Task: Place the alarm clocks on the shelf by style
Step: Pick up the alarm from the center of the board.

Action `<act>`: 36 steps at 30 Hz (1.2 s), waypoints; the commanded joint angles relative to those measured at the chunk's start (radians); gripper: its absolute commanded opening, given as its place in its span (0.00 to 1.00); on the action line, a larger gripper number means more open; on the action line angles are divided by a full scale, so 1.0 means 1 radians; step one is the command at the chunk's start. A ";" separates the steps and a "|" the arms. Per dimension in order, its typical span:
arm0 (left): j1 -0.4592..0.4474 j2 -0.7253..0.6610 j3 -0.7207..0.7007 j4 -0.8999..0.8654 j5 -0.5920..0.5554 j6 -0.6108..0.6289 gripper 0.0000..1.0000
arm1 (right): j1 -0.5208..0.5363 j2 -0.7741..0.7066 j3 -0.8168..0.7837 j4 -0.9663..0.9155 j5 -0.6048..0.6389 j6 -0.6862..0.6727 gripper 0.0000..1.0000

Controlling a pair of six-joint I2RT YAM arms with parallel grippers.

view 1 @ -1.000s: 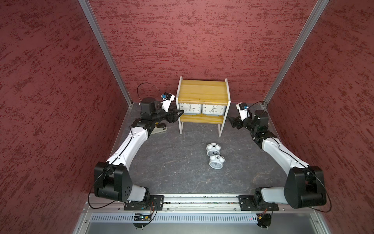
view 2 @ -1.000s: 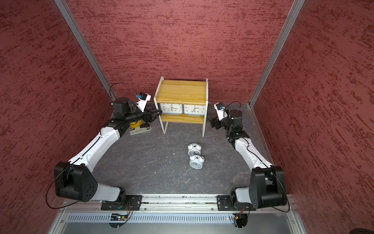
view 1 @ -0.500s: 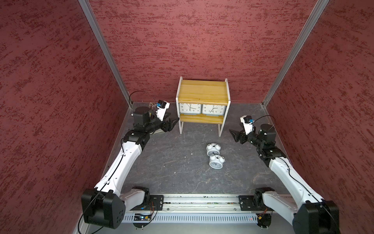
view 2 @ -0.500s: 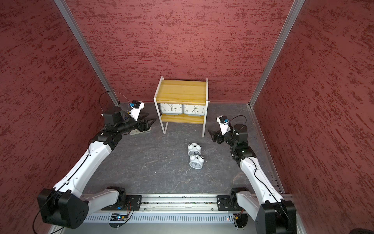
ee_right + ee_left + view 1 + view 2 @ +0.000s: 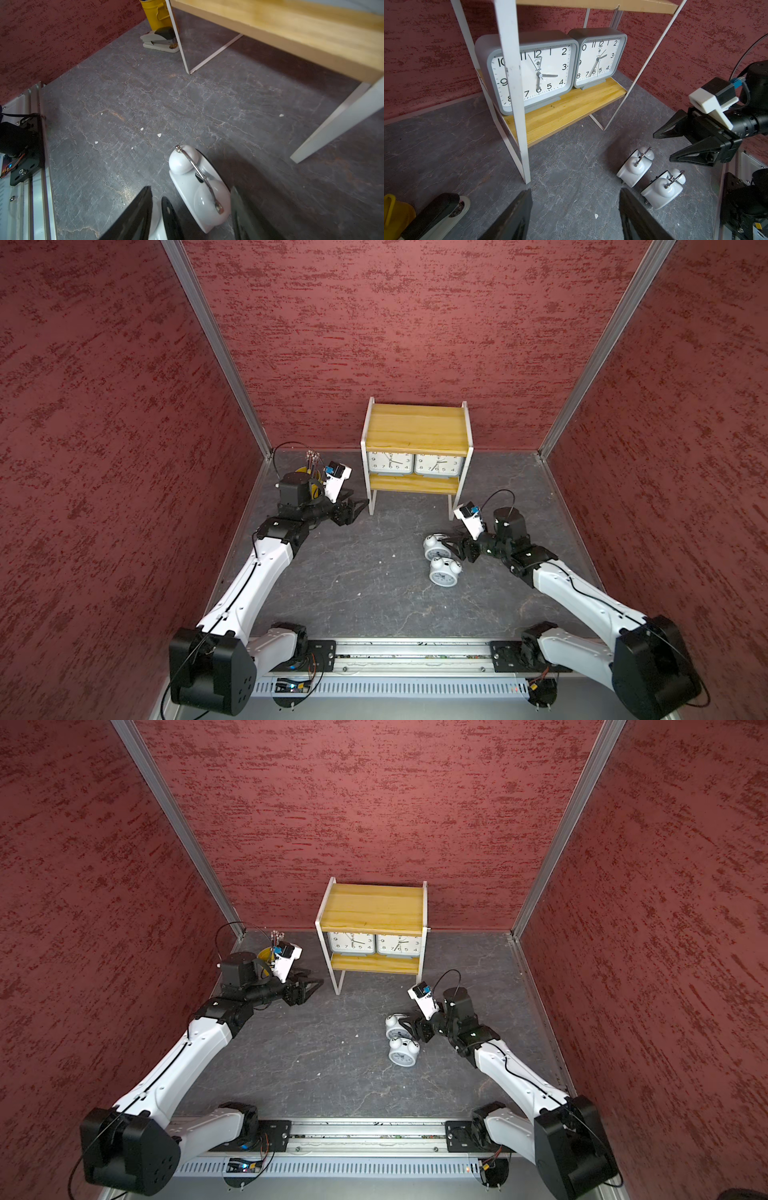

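Two grey alarm clocks point(image 5: 390, 462) point(image 5: 437, 464) stand side by side on the lower board of the shelf point(image 5: 417, 429), also in the left wrist view point(image 5: 533, 70) point(image 5: 598, 58). Two white twin-bell alarm clocks lie on the floor in front, in both top views point(image 5: 434, 546) point(image 5: 444, 571) point(image 5: 397, 1025). My right gripper point(image 5: 451, 549) point(image 5: 190, 195) is open and straddles the farther bell clock point(image 5: 199, 187); the nearer one point(image 5: 156, 218) lies at its other finger. My left gripper point(image 5: 357, 510) point(image 5: 575, 193) is open and empty by the shelf's front left leg point(image 5: 522, 158).
A yellow pen cup point(image 5: 158, 10) and a stapler point(image 5: 160, 39) stand left of the shelf, under my left arm. Red walls close the back and both sides. The arm rail point(image 5: 415, 655) runs along the front edge.
My right gripper has come away from the shelf's right side down to the bell clocks and narrowed its jaws. My left gripper has drawn back a little from the shelf.
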 commanded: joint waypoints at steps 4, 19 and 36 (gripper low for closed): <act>0.014 -0.025 0.005 0.004 0.017 0.003 0.69 | 0.017 0.047 0.071 -0.053 0.045 -0.047 0.60; 0.024 -0.025 0.006 0.003 0.019 0.000 0.69 | 0.033 0.128 0.129 -0.128 0.029 -0.094 0.27; 0.025 -0.024 0.005 -0.002 0.020 0.005 0.69 | 0.047 0.179 0.171 -0.172 0.047 -0.125 0.25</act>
